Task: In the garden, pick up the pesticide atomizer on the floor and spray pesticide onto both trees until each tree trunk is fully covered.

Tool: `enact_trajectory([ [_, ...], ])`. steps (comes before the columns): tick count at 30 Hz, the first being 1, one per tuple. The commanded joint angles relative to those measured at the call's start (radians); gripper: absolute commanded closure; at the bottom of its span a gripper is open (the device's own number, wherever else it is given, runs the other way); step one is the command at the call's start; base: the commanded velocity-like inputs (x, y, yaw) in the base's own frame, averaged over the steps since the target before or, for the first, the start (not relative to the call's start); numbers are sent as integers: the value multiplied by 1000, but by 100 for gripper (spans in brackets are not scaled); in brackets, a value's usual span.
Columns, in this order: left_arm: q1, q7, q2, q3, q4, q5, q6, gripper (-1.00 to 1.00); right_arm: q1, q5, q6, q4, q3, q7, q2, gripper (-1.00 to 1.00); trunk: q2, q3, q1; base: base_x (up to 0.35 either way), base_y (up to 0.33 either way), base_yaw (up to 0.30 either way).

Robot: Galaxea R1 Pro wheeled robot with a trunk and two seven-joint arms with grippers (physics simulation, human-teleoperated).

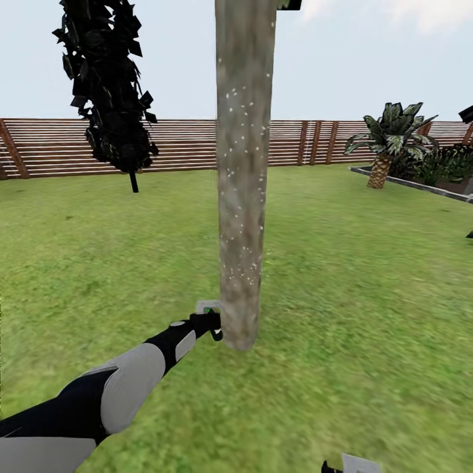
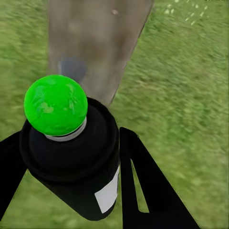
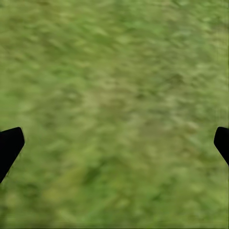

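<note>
A thick grey-brown tree trunk (image 1: 242, 171), dotted with white specks, rises from the lawn straight ahead; its crown is cut off above. My left gripper (image 1: 207, 323) reaches to the trunk's base, shut on the pesticide atomizer (image 1: 209, 307). In the left wrist view the atomizer (image 2: 71, 157) is a black bottle with a whitish label and a green round top, clamped between the black fingers (image 2: 148, 191) and pointing at the trunk (image 2: 95, 43) close ahead. Over bare grass, my right gripper (image 3: 114, 143) hangs open with nothing between its fingertips (image 3: 9, 145). Part of it shows at the head view's lower edge (image 1: 355, 465).
A brown slatted fence (image 1: 66, 148) closes off the lawn at the back. A dark narrow cypress-like tree (image 1: 108, 85) stands at the back left. A short palm (image 1: 387, 141) and a raised bed edge (image 1: 414, 182) lie at the right. Grass surrounds the trunk on all sides.
</note>
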Motion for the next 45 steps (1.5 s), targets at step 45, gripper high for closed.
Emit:
enact_trajectory([
  [45, 0, -2, 0, 7, 2, -7, 5, 100, -1, -1, -6, 2, -6, 1, 4, -100, 0, -1, 0, 38, 345, -167],
])
